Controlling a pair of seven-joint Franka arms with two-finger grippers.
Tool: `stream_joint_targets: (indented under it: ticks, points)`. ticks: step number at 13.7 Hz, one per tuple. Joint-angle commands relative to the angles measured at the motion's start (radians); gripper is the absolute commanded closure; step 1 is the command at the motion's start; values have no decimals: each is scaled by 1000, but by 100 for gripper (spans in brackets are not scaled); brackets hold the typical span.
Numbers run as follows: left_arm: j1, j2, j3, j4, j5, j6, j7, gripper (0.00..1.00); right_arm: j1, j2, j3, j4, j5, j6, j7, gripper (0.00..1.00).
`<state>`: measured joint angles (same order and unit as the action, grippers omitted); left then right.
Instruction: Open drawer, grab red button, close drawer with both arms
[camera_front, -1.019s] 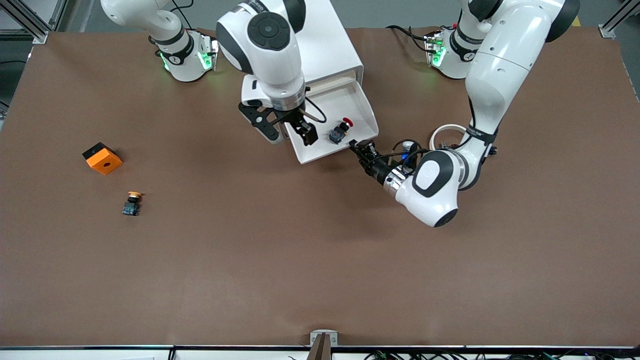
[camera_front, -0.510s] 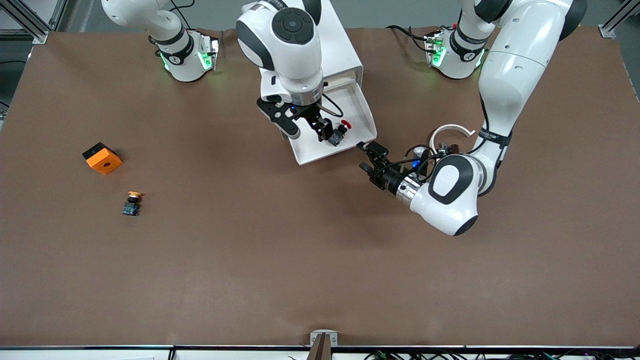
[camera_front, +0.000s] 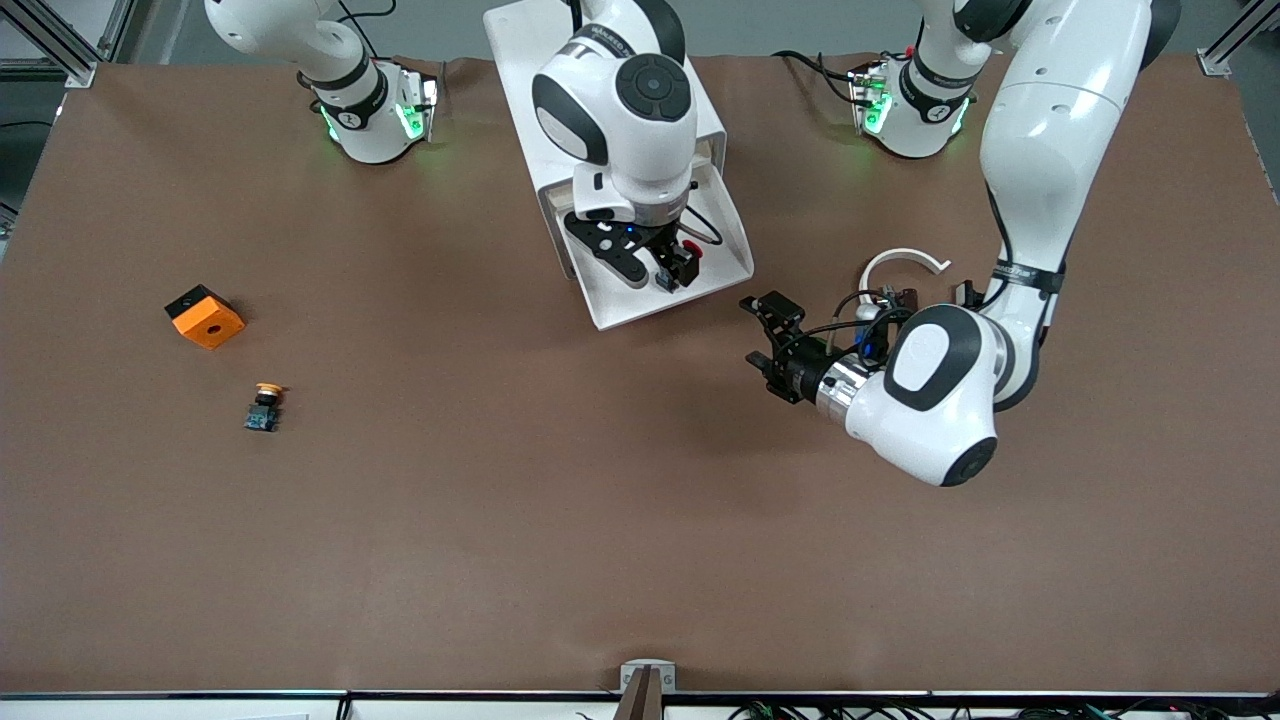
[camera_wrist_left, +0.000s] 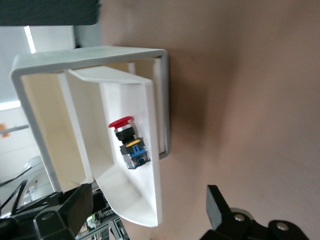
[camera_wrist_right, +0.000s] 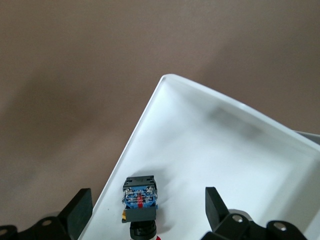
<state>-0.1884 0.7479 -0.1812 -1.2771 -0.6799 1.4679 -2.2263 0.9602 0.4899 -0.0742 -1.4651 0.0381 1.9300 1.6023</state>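
Note:
The button lies on its side in the open white drawer (camera_front: 622, 314), red cap (camera_front: 692, 249) toward the cabinet (camera_front: 700, 115). My right gripper (camera_front: 672, 270) is above the drawer, open, coming down over the button. In the right wrist view the button's bluish base (camera_wrist_right: 140, 192) is seen between the open fingers of the right gripper (camera_wrist_right: 147, 207), untouched. My left gripper (camera_front: 756, 332) is open and empty over the table, beside the drawer's front corner toward the left arm's end. The left wrist view shows the button (camera_wrist_left: 127, 142) in the drawer (camera_wrist_left: 150, 200), with the left gripper (camera_wrist_left: 145, 210) well short of it.
An orange cube with a hole (camera_front: 204, 317) and a yellow-capped button (camera_front: 264, 406) lie on the brown table toward the right arm's end. The white cabinet stands between the two arm bases.
My right gripper has moved across the drawer and is now above the button. My left gripper has drawn away from the drawer's front edge, toward the left arm's end.

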Motion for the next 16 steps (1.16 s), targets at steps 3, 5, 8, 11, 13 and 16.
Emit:
stream_joint_targets:
  ticks: [3, 5, 8, 11, 13, 16]
  points:
    - [63, -50, 12, 25, 69, -11, 158, 0, 12, 42, -9, 37, -15, 36, 11, 0]
    - [69, -65, 26, 41, 83, -4, 212, 0, 15, 59, -9, 35, -12, 61, 10, 0]
    - [63, -137, 36, 39, 216, -4, 385, 0, 23, 87, -9, 35, -14, 72, 10, 0]
    - [58, -163, 36, 39, 269, -4, 616, 0, 26, 99, -9, 35, -11, 72, 4, 0]
    - [52, -189, 22, 33, 357, -4, 783, 0, 28, 101, -7, 37, -6, 72, 2, 0]
    - [38, -206, -32, 18, 460, -4, 959, 0, 37, 102, -7, 37, -6, 73, -1, 0]
